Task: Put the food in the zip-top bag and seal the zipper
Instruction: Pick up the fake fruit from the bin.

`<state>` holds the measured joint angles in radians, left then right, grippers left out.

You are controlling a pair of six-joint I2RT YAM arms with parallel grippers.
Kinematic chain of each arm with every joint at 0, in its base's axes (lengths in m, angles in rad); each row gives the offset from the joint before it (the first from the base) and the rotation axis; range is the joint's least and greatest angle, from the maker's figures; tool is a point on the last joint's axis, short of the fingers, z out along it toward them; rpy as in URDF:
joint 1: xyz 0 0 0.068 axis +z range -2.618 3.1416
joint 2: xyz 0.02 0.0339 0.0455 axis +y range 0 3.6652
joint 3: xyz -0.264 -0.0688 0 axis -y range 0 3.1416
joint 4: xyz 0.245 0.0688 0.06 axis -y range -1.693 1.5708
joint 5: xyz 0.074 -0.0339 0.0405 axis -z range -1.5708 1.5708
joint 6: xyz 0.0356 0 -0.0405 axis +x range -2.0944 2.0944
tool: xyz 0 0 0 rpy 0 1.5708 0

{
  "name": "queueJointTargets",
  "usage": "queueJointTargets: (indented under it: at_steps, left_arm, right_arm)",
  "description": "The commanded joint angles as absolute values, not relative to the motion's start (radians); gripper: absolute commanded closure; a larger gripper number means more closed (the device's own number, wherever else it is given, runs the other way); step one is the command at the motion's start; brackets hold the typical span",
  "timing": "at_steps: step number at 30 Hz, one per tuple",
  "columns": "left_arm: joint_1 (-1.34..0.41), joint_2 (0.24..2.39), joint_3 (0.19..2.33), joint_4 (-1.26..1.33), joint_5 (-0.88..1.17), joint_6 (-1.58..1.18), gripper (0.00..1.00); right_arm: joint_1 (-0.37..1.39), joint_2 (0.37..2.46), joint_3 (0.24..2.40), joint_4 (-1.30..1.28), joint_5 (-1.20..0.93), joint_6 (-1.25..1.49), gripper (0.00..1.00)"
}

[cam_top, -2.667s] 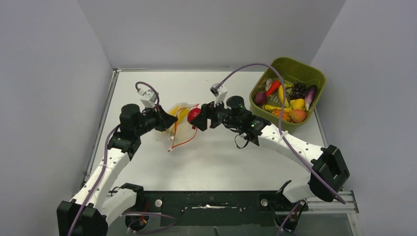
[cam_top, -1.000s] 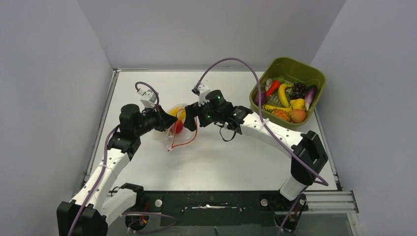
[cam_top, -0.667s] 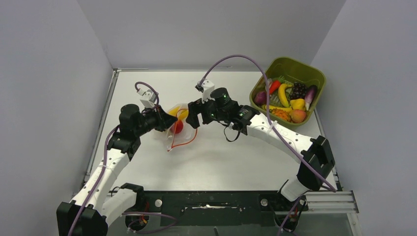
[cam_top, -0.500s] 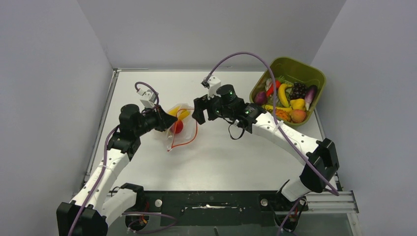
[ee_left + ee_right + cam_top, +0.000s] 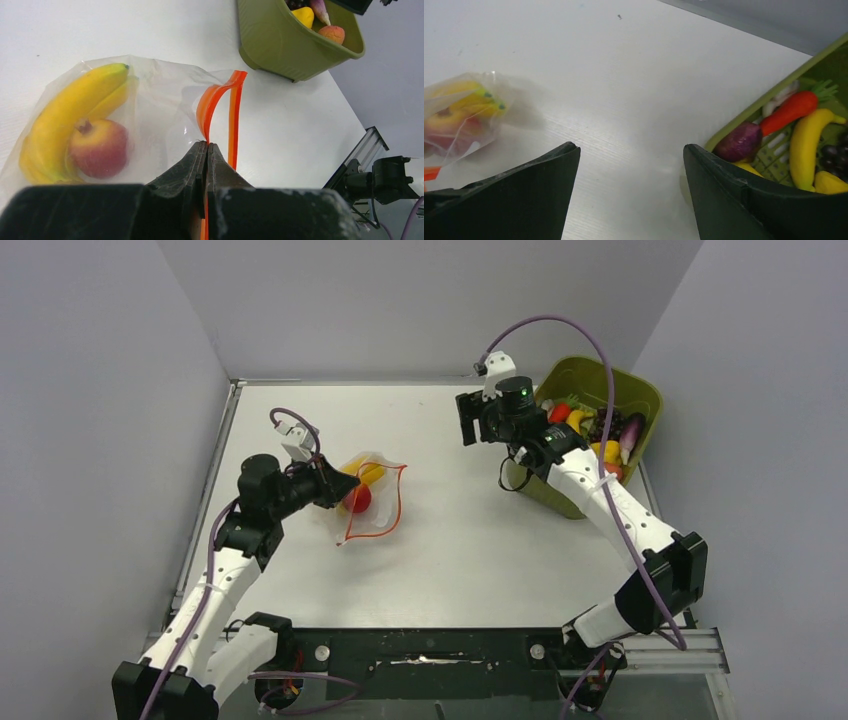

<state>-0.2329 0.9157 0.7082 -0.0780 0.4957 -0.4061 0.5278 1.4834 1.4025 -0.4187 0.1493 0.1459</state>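
Observation:
The clear zip-top bag [image 5: 372,502] lies left of centre with its mouth open, holding yellow bananas [image 5: 65,110] and a red round fruit [image 5: 98,148]. My left gripper [image 5: 206,145] is shut on the orange-red zipper [image 5: 216,97] at the mouth edge; it shows in the top view [image 5: 330,487] too. My right gripper [image 5: 466,418] is open and empty, raised near the left wall of the green bin [image 5: 642,397]. In the right wrist view [image 5: 630,150] its fingers [image 5: 539,170] frame bare table, with the bag [image 5: 459,115] at far left and a purple eggplant [image 5: 738,142], an orange carrot [image 5: 791,110] and a banana [image 5: 806,145] in the bin.
The olive-green bin sits at the back right corner with several more toy fruits, also seen in the left wrist view [image 5: 280,45]. White table surface [image 5: 450,540] lies between bag and bin. Grey walls enclose the table on three sides.
My right gripper carried the red fruit to the bag, released it inside, then pulled back rightward and up to the bin, open. The left gripper stayed shut on the zipper.

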Motion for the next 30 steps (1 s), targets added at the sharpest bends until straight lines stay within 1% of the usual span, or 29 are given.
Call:
queueJointTargets:
  at_steps: [1,11,16,21,26,30]
  left_arm:
    - [-0.231,0.888,0.713,-0.029,0.522,-0.404,1.0]
    - [-0.232,0.89,0.709,-0.026,0.523,-0.407,1.0]
    - [-0.232,0.9,0.712,-0.03,0.518,-0.403,1.0]
    - [-0.23,0.909,0.713,-0.032,0.508,-0.399,1.0]
    - [-0.228,0.914,0.716,-0.041,0.5,-0.394,1.0]
    - [-0.226,0.918,0.714,-0.039,0.495,-0.394,1.0]
  right_arm:
    - [0.453,1.512,1.47,-0.434,0.255,0.083,0.23]
    - [0.185,1.599,1.522,-0.437,0.223,0.088,0.24]
    - [0.071,1.642,1.52,-0.387,0.202,0.104,0.28]
    - [-0.041,1.721,1.544,-0.332,0.067,0.131,0.33]
    - [-0.097,1.81,1.565,-0.259,-0.031,0.125,0.36]
    - [-0.119,1.882,1.595,-0.225,-0.051,0.134,0.37]
